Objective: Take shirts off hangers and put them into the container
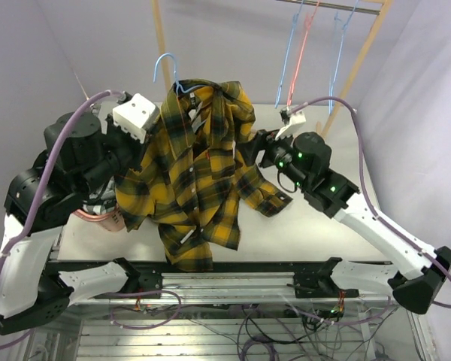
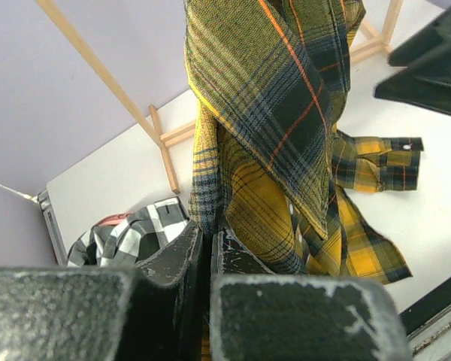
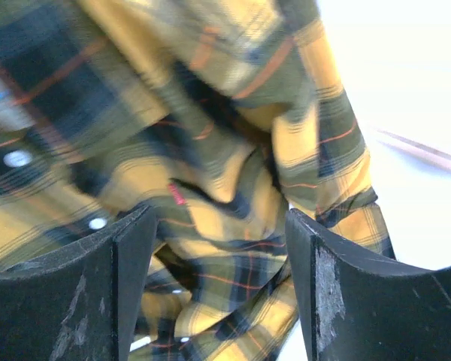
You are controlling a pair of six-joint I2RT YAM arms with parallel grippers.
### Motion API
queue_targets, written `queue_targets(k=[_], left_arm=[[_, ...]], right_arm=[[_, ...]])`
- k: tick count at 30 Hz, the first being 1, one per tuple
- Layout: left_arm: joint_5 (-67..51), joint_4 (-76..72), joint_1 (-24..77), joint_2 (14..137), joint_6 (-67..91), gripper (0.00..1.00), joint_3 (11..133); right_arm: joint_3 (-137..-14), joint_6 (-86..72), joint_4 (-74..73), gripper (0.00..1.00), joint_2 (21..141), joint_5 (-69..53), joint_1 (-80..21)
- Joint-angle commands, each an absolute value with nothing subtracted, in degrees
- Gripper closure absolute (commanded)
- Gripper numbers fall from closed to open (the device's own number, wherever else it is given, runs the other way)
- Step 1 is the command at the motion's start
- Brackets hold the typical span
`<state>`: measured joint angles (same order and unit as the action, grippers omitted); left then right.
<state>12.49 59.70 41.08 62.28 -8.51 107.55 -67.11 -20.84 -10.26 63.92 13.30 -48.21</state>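
Yellow-and-black plaid shirt (image 1: 199,173) hangs in the air over the middle of the white worktop (image 1: 316,226). It is topped by the hook of a light blue hanger (image 1: 164,68), which stands free above the collar, clear of the rack. The shirt's lower hem droops past the worktop's near edge. One sleeve trails to the right, its cuff lying flat on the worktop.

The left jaws are closed, pinching a fold of the shirt at its left side; in the left wrist view the cloth rises straight up from their tips. The right jaws stand wide apart at the shirt's right side, with plaid cloth bunched between them and neither finger seen pressing it.

Under the left arm (image 1: 75,158), at the worktop's left edge, sits the salmon-pink laundry basket (image 1: 98,219), mostly hidden from above. The left wrist view shows the black-and-white checked shirt (image 2: 131,235) lying in it.

Behind, the light wooden rack (image 1: 162,37) runs along the far edge. Three bare wire hangers (image 1: 288,75), two light blue and one pink-red, hang from its rail at the upper right.

Bare worktop lies open to the right of the shirt, in front of the right arm (image 1: 323,180), and in a strip under the rack.
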Motion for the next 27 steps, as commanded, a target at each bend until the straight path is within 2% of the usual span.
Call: queue_targets(k=[1,8,14,27], left_arm=[[9.9,58.0,40.9,60.0,-6.8,0.93,110.0],[9.4,57.6,40.9,60.5,-6.7,0.93,110.2],[8.2,55.7,40.9,61.4,-7.2,0.93,109.5],[8.5,54.7,40.9,61.9,-8.1,0.93,108.0]], right_arm=[[-63.6,-27.4,2.4,0.32,65.8,-7.9,-40.9],[-63.0,-30.3,5.1,0.37,67.6,-16.6,-40.9],[-61.9,-30.0,7.4,0.38,67.3,-16.6,-41.4],[-66.4,-28.7,10.6,0.39,75.5,-15.9,-44.6]])
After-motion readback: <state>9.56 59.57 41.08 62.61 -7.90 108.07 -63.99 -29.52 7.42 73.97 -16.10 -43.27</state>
